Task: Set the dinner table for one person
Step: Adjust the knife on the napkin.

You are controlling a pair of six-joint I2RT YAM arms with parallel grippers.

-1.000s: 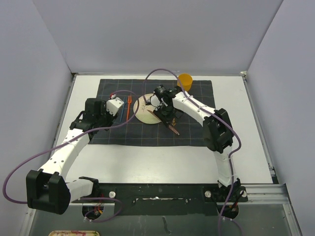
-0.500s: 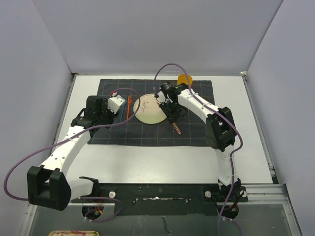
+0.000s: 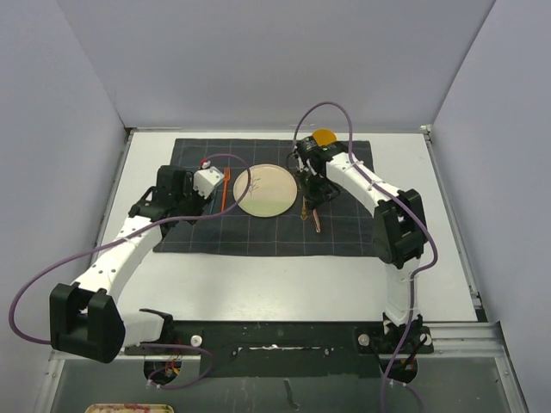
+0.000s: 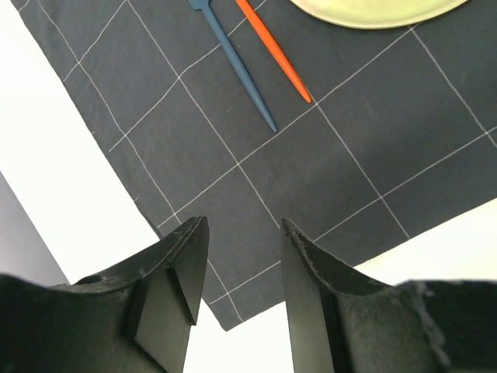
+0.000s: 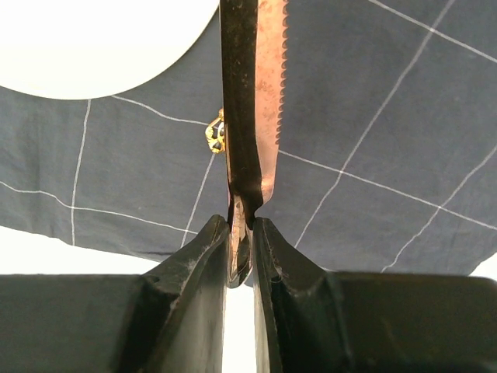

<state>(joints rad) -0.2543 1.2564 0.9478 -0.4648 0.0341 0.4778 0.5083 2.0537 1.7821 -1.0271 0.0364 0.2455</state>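
Across the white bench (image 3: 258, 275), which stretched wide beneath everything with its metal rail (image 3: 456, 325) along the edge by my bases, lay a dark grey cloth (image 3: 344, 234) ruled with a thin light grid. A pale round plate (image 3: 265, 189) sat on the cloth near its middle. Just to the left of the plate an orange fork (image 3: 225, 191) and a blue utensil (image 4: 237, 71) lay side by side, close together. An orange cup (image 3: 324, 138) stood at the cloth's far edge, partly hidden behind my right arm. My right jaws were clenched on the handle end of a copper-coloured knife (image 5: 264, 93), with both fingers (image 5: 194, 295) pressed flat against it. Its serrated blade reached away from them over the cloth, just to the right of the plate's rim and apart from it. I could not tell whether the tip touched the cloth. My left jaws were released with nothing between them. Their fingers (image 4: 167, 280) stood apart above the cloth's near left part, where it gave way to bare bench, short of the ends of the two utensil handles.
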